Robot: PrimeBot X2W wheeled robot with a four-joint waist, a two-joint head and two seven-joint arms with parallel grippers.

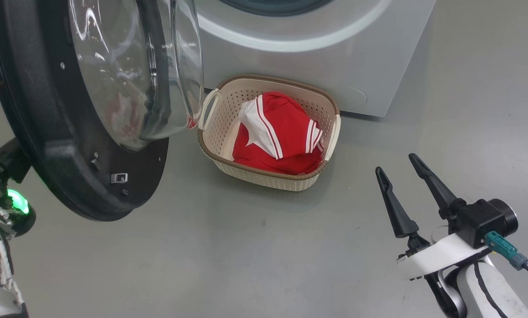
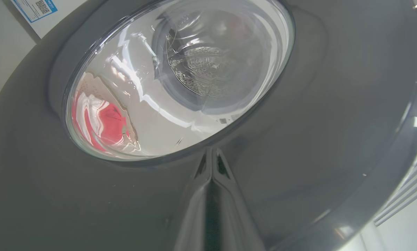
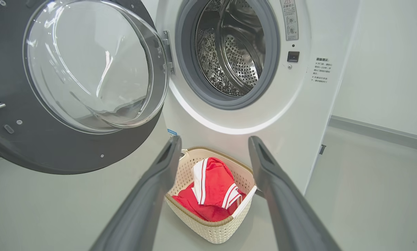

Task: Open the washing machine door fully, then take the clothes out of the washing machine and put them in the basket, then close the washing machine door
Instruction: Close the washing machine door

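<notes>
The washing machine door [image 1: 69, 168] stands swung open at the left, its black rim and glass bowl facing me. My left gripper [image 2: 211, 153] is shut, its tips resting against the door's outer face [image 2: 299, 157] just below the window; in the head view the door hides it. The red and white clothes [image 1: 281, 137] lie in the cream basket [image 1: 268, 176] on the floor before the washing machine [image 1: 334, 57]. My right gripper [image 1: 395, 163] hangs open and empty, right of the basket. In the right wrist view the steel drum [image 3: 236, 52] has no clothes in sight, and the basket [image 3: 211, 230] sits between the fingers [image 3: 149, 195].
Grey floor [image 1: 246, 256] spreads in front of the basket and to the right. My left arm's wrist [image 1: 7, 198], with a green light, sits behind the door's lower edge. A white wall with a baseboard [image 3: 379, 130] runs right of the machine.
</notes>
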